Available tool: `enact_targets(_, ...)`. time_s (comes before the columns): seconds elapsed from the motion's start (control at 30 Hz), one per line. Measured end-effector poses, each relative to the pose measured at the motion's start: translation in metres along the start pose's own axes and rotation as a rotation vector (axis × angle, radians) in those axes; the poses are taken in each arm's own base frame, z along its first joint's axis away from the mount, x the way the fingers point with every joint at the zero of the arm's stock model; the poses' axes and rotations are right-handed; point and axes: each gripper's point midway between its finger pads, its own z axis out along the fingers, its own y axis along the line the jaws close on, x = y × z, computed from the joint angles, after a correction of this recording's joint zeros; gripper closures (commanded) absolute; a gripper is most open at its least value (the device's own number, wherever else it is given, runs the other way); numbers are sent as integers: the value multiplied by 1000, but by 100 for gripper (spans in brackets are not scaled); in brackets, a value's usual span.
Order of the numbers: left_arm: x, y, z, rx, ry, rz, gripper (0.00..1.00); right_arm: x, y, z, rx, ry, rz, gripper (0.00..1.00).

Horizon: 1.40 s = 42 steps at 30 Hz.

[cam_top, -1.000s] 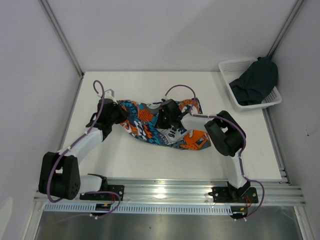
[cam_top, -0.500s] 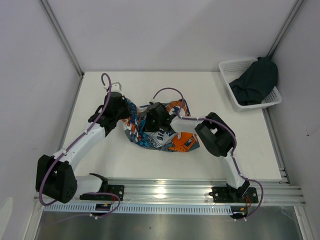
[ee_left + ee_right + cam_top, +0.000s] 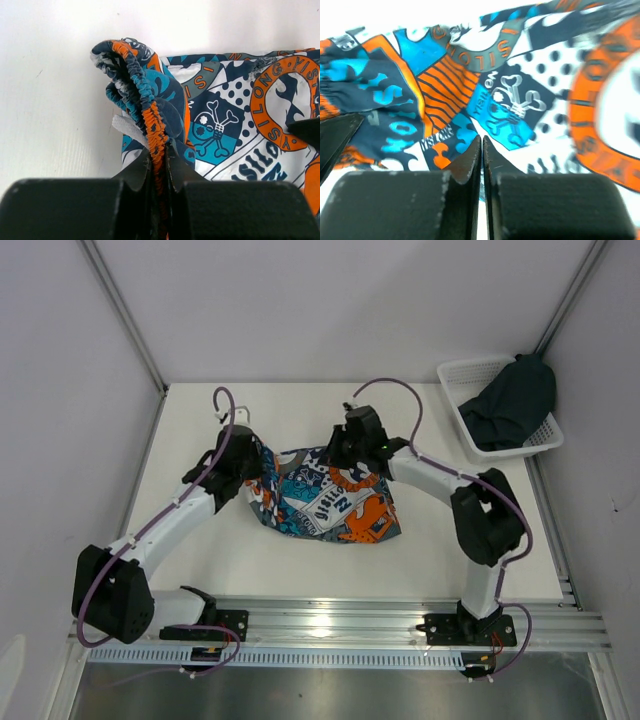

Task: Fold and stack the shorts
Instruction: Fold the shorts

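Note:
The printed shorts (image 3: 325, 502) lie mostly spread out at the middle of the table, with the left end bunched up. My left gripper (image 3: 250, 465) is at their left end, shut on the bunched orange elastic waistband (image 3: 150, 115), which stands up in a ridge between the jaws of the left gripper (image 3: 159, 162). My right gripper (image 3: 345, 452) hovers over the far edge of the printed shorts (image 3: 520, 100). The jaws of the right gripper (image 3: 482, 145) stand almost together, with no cloth visibly pinched. The plain dark shorts (image 3: 512, 400) sit heaped in the basket.
A white mesh basket (image 3: 460, 370) stands at the far right corner of the table. Grey walls enclose the left, back and right sides. A metal rail with both arm bases (image 3: 330, 625) runs along the near edge.
The right gripper swept left over the printed shorts, then swung to the far edge. The shorts are narrower now. The left gripper rose slightly, still gripping the waistband.

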Motion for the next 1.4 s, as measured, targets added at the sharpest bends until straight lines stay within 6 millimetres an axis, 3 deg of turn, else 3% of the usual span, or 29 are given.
enact_targets(0.07,0,-1,-1,-2,-2,10,89,-10,-11,-18,14,-27,-2,90)
enact_targets(0.17,0,-6,-2,0,-3,26,90,-10,-51,-40,83,-28,16,84)
enact_targets(0.3,-2,-17,-1,-1,-1,64,90,6,-113,-59,234,14,48,81)
enact_targets(0.4,-5,-29,1,1,-5,94,90,26,-136,-69,310,63,43,79)
enact_targets(0.6,-12,-53,1,0,-11,164,90,49,-148,-78,358,105,8,83)
enact_targets(0.73,-16,-69,-3,-14,-22,222,89,58,-151,-78,387,124,-11,100)
enact_targets(1.1,-20,-118,-13,-74,-50,451,89,99,-151,-66,421,203,-34,100)
enact_targets(1.4,8,-150,-11,-83,-34,573,90,107,-139,-63,343,181,34,100)
